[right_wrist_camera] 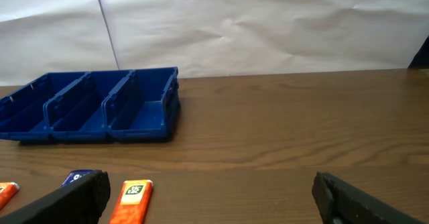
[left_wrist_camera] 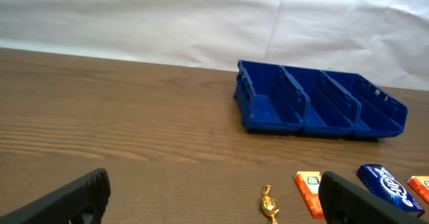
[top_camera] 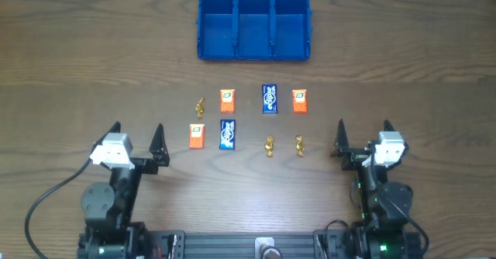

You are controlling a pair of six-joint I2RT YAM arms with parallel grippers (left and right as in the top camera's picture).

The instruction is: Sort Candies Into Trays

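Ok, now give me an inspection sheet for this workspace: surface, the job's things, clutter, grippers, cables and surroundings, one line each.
Surface: brown wooden table.
Job's things: blue tray with three compartments, all empty. Between it and the arms, in two rows, lie three orange packs, two blue packs and three gold candies, none touching another.
Clutter: nothing seen.
Grippers: left gripper open, holding nothing. Right gripper open, holding nothing. Both are short of the candies.
Cables: one black cable looping beside the left arm's base.
Surroundings: white sheet behind the table's far edge.
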